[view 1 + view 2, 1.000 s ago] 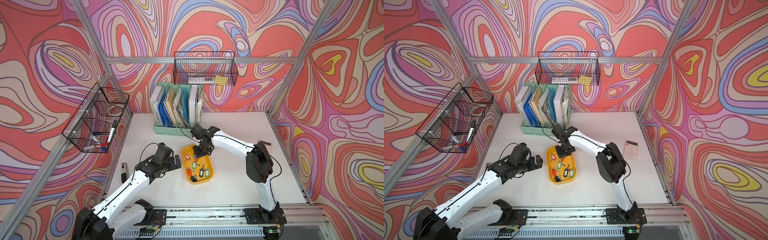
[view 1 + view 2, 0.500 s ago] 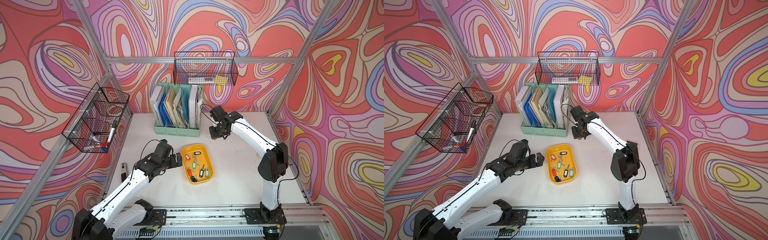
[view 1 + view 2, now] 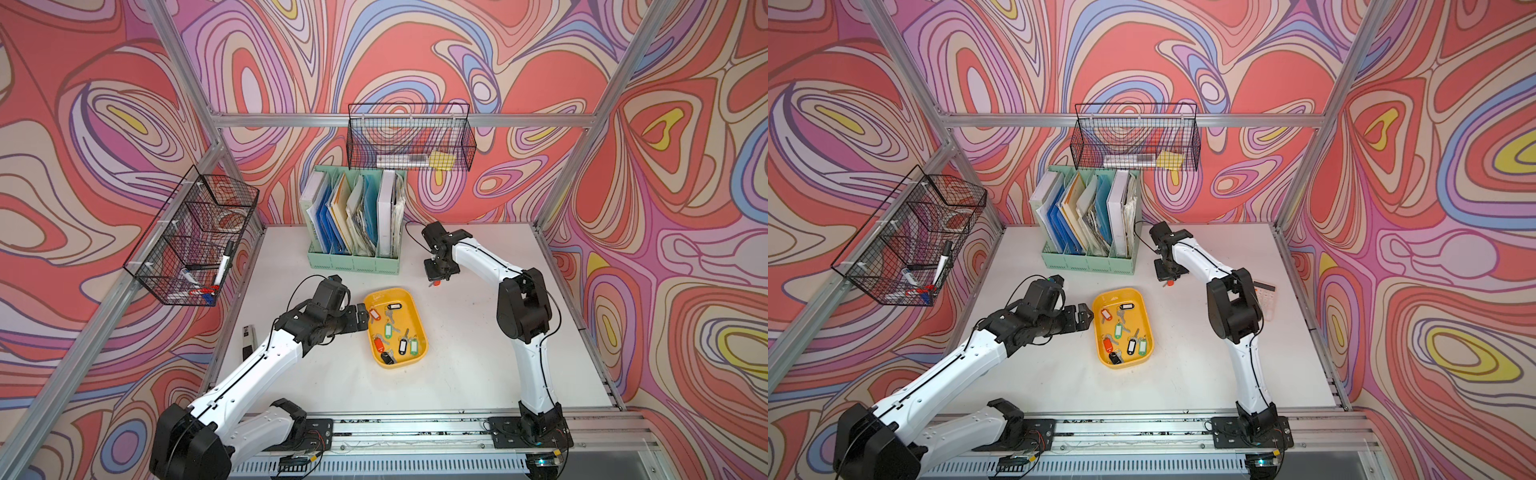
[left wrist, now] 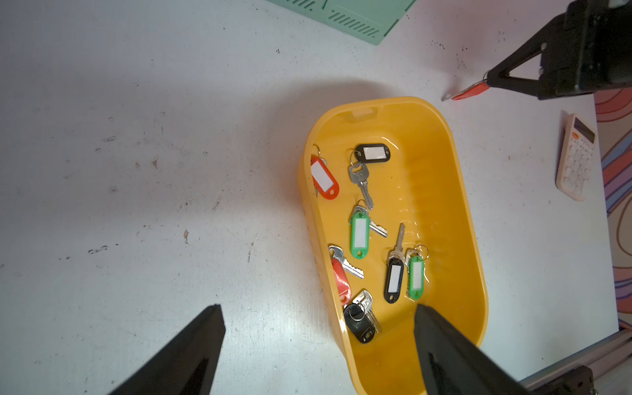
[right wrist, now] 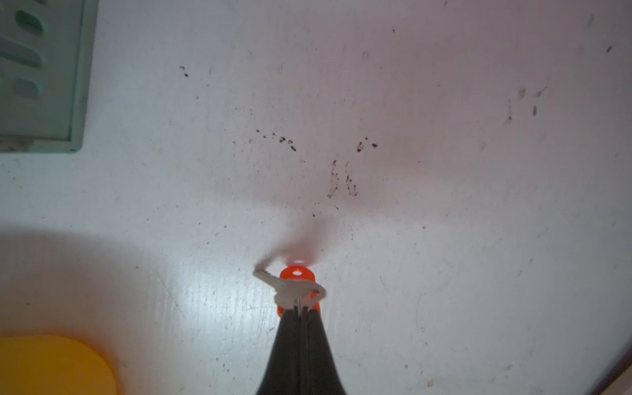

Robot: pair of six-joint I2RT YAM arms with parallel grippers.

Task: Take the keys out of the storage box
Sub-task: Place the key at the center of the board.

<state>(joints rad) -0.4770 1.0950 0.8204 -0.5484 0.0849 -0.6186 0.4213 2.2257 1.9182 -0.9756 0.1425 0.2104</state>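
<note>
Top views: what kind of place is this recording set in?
Probably a staged office desk inside a robot test cell: a mint file organiser with folders, a wire basket hung on aluminium framing, and swirl-printed walls around the white table.

That storage box (image 3: 415, 320) glows yellow; keys (image 4: 359, 236) gleam silver on red, green and black tags, white labels. Another red-tagged key (image 5: 294, 289), silver too. Mint-green file organiser (image 3: 353, 262), black wire baskets (image 3: 409, 137), white table (image 3: 457, 353), walls (image 3: 415, 62) swirling red, pink, purple.
</note>
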